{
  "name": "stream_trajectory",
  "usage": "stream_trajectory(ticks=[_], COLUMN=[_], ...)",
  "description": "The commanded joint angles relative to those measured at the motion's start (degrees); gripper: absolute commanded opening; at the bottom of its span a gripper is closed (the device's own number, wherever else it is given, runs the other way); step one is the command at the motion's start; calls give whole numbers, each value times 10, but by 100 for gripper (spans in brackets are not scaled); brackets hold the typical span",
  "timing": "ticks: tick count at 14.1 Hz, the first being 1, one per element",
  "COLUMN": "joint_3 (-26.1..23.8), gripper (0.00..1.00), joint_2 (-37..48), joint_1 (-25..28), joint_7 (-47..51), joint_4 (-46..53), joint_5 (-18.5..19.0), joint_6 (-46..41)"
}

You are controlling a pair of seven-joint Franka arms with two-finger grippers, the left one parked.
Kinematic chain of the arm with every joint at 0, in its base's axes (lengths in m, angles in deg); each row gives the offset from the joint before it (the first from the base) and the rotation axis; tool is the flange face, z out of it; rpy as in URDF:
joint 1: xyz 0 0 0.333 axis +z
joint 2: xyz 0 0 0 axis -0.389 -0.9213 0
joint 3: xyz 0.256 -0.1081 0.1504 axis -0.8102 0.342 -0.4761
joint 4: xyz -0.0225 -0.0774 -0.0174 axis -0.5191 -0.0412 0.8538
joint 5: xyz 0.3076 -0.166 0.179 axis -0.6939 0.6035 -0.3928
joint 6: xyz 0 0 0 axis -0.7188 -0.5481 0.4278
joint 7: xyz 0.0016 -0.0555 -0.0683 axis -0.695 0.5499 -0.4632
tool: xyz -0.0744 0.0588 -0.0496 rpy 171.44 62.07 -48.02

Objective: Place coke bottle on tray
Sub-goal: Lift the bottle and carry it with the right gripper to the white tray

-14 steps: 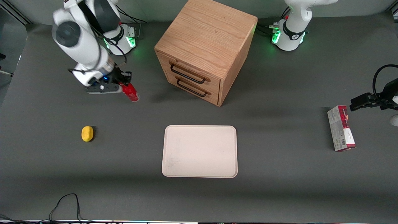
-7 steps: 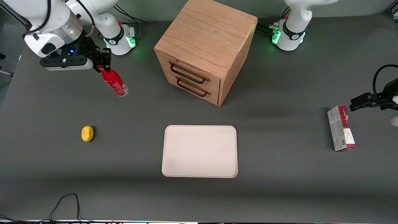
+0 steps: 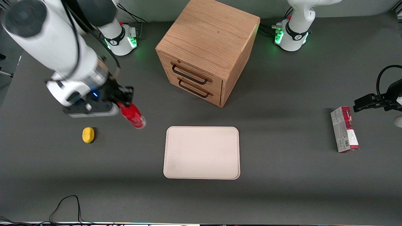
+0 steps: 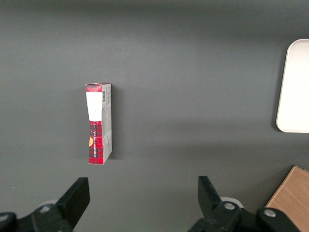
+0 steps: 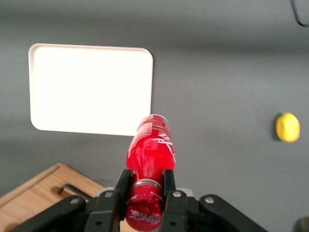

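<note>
My right gripper (image 3: pixel 121 101) is shut on the neck of the red coke bottle (image 3: pixel 133 116) and holds it in the air, body hanging down and tilted. The bottle is beside the cream-white tray (image 3: pixel 201 153), toward the working arm's end of the table, farther from the front camera than the tray's nearest corner. In the right wrist view the gripper (image 5: pixel 146 186) clamps the bottle (image 5: pixel 151 150) just under its red cap, and the tray (image 5: pixel 90 89) lies flat on the table with nothing on it.
A wooden drawer cabinet (image 3: pixel 205 50) stands farther from the front camera than the tray. A yellow lump (image 3: pixel 88 135) lies on the table near the gripper. A red-and-grey carton box (image 3: pixel 344 129) lies toward the parked arm's end.
The gripper lifted the bottle off the table, swung away from the front camera, then came back nearer and toward the tray with the bottle in it.
</note>
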Motion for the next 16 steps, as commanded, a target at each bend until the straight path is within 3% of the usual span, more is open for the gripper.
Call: stream_trajectory(ticks=[1, 6, 16], joint_3=[-30, -25, -24], gripper=[6, 6, 6], joint_2=[-82, -123, -285], joint_1=[0, 0, -13], joint_7=[2, -17, -20], joint_4=[130, 128, 124], joint_5=[-7, -4, 0], joint_6=[-21, 33, 186])
